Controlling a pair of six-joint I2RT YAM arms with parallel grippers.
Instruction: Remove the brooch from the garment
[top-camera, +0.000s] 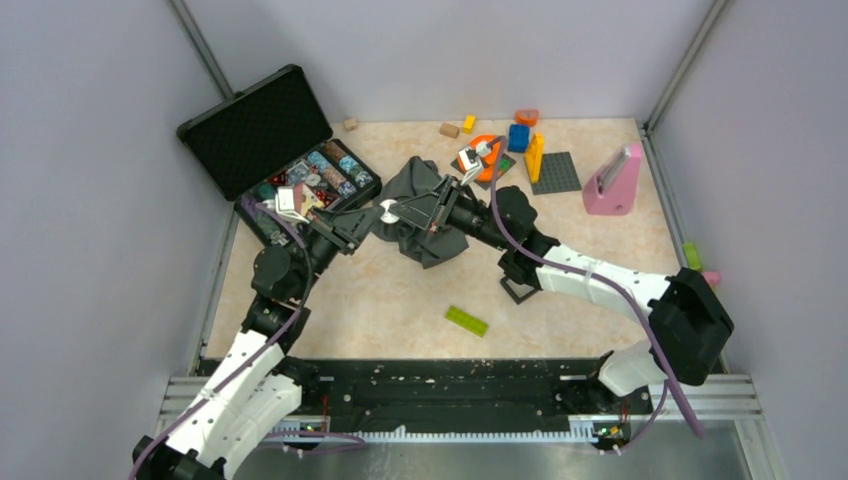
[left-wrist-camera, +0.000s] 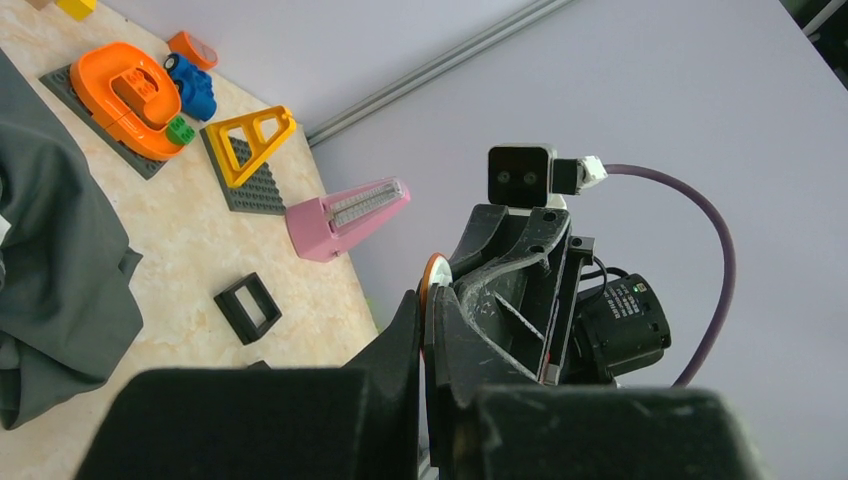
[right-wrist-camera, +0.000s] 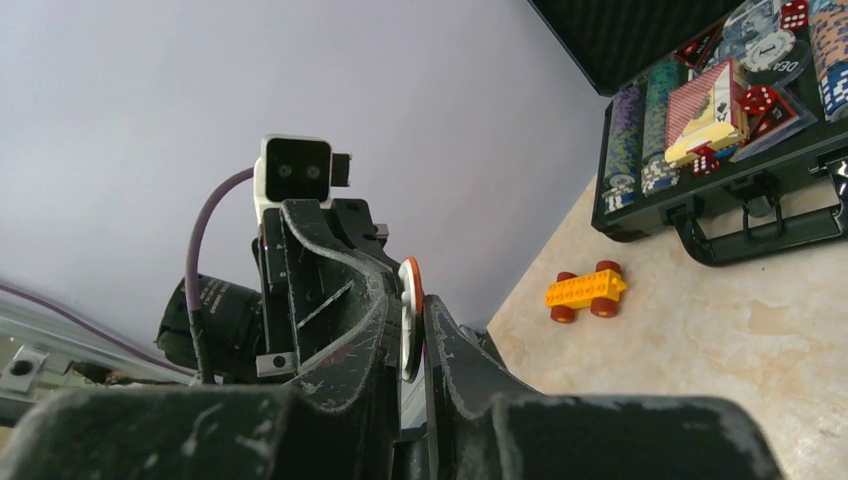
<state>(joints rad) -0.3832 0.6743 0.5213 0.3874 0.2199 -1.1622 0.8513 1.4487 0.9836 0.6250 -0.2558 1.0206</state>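
Brooch looks clear of garment, held up just beside its edge. Left gripper and right gripper: jaws both seem pinched on it. Handover-ish step, I'd guess. Next: one lets go, other parks it on desk away from garment.

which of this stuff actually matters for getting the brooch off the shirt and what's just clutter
Job: brooch, pinched between left gripper and right gripper; dark grey T-shirt.
Lying about: open poker-chip case, pink metronome, green brick, black square frame, yellow wheeled brick.
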